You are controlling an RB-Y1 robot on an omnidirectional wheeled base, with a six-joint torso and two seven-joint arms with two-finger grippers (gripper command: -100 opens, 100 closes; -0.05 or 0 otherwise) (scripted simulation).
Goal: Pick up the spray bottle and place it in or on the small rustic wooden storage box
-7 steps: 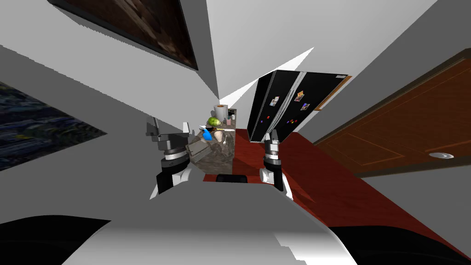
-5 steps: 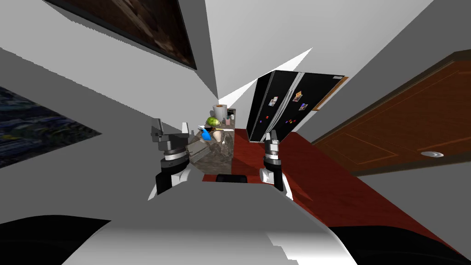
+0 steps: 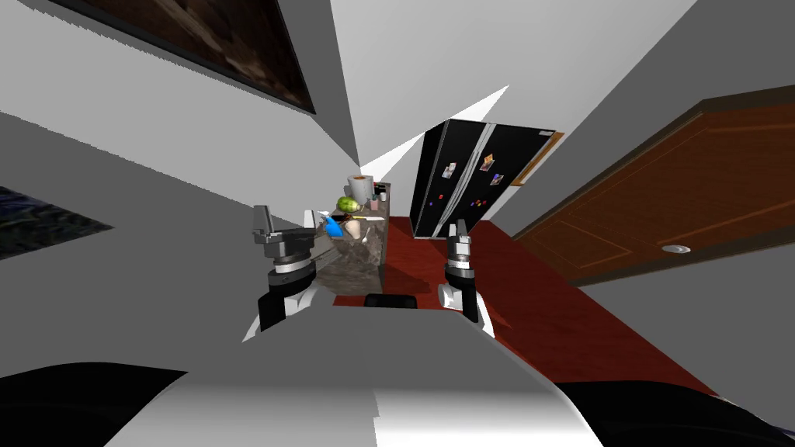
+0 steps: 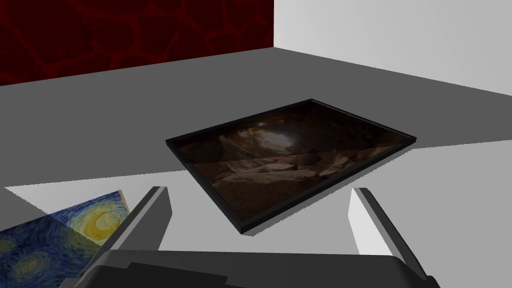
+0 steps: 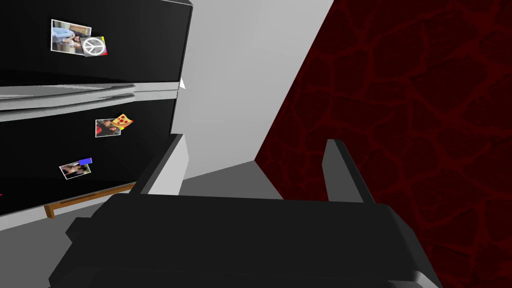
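A blue spray bottle (image 3: pixel 334 227) with a white top stands on a narrow stone-topped counter (image 3: pixel 365 256) ahead of me. A small grey-brown slatted box (image 3: pixel 326 251) sits on the counter's near end, just in front of the bottle and partly behind my left hand. My left gripper (image 3: pixel 286 218) (image 4: pixel 258 192) is raised beside the counter's left edge, level with the box, open and holding nothing. My right gripper (image 3: pixel 458 227) (image 5: pixel 255 141) hangs over the red floor to the right of the counter, also open with nothing between its fingers.
Farther along the counter are a green round thing (image 3: pixel 348 205), a paper roll (image 3: pixel 359 188) and small items. A black fridge (image 3: pixel 466 182) (image 5: pixel 75 100) with magnets stands beyond. A brown door (image 3: pixel 668 209) is on the right. Red floor (image 3: pixel 481 272) runs between.
The whole head view has slid left, so I have turned or moved. The counter now lies closer to my left gripper. Both grippers remain open.
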